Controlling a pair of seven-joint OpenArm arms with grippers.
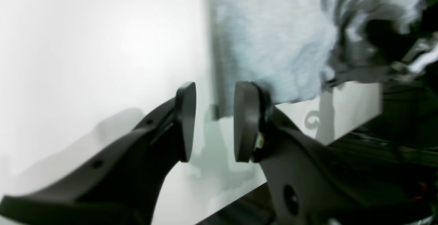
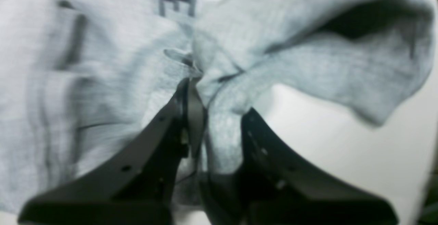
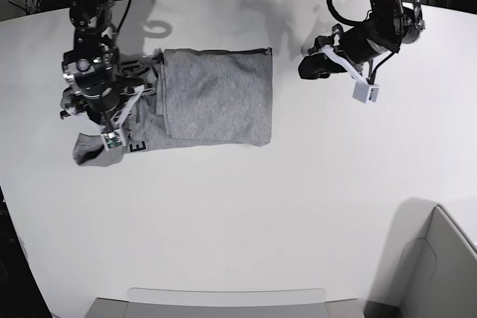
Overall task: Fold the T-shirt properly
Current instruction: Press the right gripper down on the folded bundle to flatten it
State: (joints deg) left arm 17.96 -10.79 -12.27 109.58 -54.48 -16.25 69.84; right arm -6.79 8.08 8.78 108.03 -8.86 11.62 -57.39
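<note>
The T-shirt (image 3: 216, 94) is lying partly folded on the white tabletop (image 3: 246, 214). Its sleeve end is being pinched by the right hand (image 2: 205, 115), closed on bunched cloth, likely for folding inward. Well clear of the T-shirt's opposite edge, the left hand (image 1: 215, 122) is being held part-open and empty.

Both wrist views are smeared with blur. In the right wrist view the T-shirt (image 2: 102, 81) runs off the left and top edges, and only a lone letter "E" of its print reads, at upper centre. The right hand (image 2: 219, 98) pinches bunched cloth that hides one pad. In the base view that arm covers the shirt's left part, and the left hand (image 3: 307, 67) is too small to judge its gap.
</note>
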